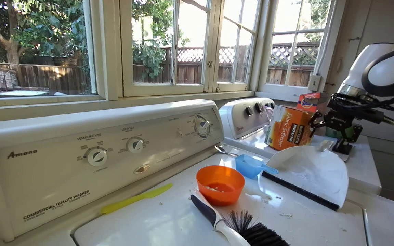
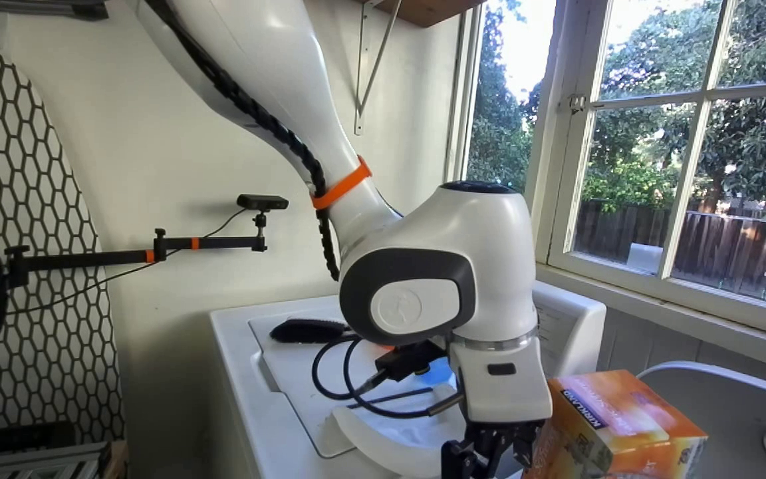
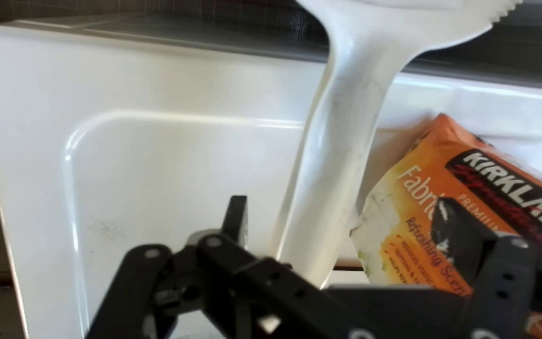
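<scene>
My gripper (image 1: 329, 138) is open, above the second white machine in an exterior view; it also shows at the bottom edge of an exterior view (image 2: 489, 462). In the wrist view the fingers (image 3: 348, 221) stand apart, with the handle of a white dustpan (image 3: 346, 155) passing between them in the picture. I cannot tell whether a finger touches it. The dustpan (image 1: 310, 167) has a black lip and lies tilted. An orange Kirkland fabric softener box (image 1: 287, 128) stands close beside the gripper; it shows in the wrist view (image 3: 402, 221) partly behind one finger, and in an exterior view (image 2: 629, 426).
On the Amana washer (image 1: 139, 229) are an orange bowl (image 1: 220, 188) with small bits inside, a blue scoop (image 1: 250, 165), a black-bristled brush (image 1: 231, 234), a yellow-green knife (image 1: 137, 198) and a spoon (image 1: 225, 150). A Tide box (image 1: 307, 102) stands behind the softener. Windows line the back.
</scene>
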You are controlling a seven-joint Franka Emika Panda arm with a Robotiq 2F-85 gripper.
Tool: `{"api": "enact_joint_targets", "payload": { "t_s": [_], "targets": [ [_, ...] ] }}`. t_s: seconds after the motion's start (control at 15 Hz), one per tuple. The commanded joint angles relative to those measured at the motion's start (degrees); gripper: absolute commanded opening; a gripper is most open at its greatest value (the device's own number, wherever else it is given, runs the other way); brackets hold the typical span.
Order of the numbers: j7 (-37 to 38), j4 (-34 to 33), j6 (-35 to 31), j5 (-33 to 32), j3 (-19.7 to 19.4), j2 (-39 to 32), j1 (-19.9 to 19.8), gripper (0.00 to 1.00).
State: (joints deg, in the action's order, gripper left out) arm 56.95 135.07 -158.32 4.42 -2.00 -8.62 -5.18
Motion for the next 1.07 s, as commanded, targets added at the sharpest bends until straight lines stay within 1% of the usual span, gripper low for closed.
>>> {"api": "enact_joint_targets", "payload": {
  "t_s": [0.0,0.2,0.27,0.33,0.4,0.47,0.6,0.73,0.8,0.87,0.93,1.0],
  "targets": [
    [-2.94,-3.08,1.48,3.68,-0.85,-2.84,1.15,1.0],
    [-4.38,-4.37,2.17,4.41,-0.92,-3.83,1.39,0.99],
    [-4.6,-4.67,2.37,4.42,-0.97,-4.01,1.52,0.82],
    [-4.98,-4.94,2.65,4.54,-0.92,-4.14,1.6,0.74],
    [-5.35,-5.13,2.88,4.68,-0.91,-4.24,1.67,0.69],
    [-5.52,-5.23,3.17,4.75,-0.91,-4.2,1.77,0.59],
    [-6.14,-5.42,3.75,5.21,-0.74,-4.13,1.95,0.43],
    [-6.59,-5.67,4.26,5.15,-0.89,-4.22,2.24,0.29],
    [-6.81,-5.82,4.81,5.37,-0.79,-4.18,2.29,0.2],
    [-6.82,-5.98,5.34,5.31,-0.8,-4.12,2.43,0.14],
    [-6.8,-6.11,5.95,5.36,-0.7,-3.95,2.62,0.1],
    [-6.67,-6.31,6.92,5.17,-0.68,-3.81,2.89,0.1]
  ]
}}
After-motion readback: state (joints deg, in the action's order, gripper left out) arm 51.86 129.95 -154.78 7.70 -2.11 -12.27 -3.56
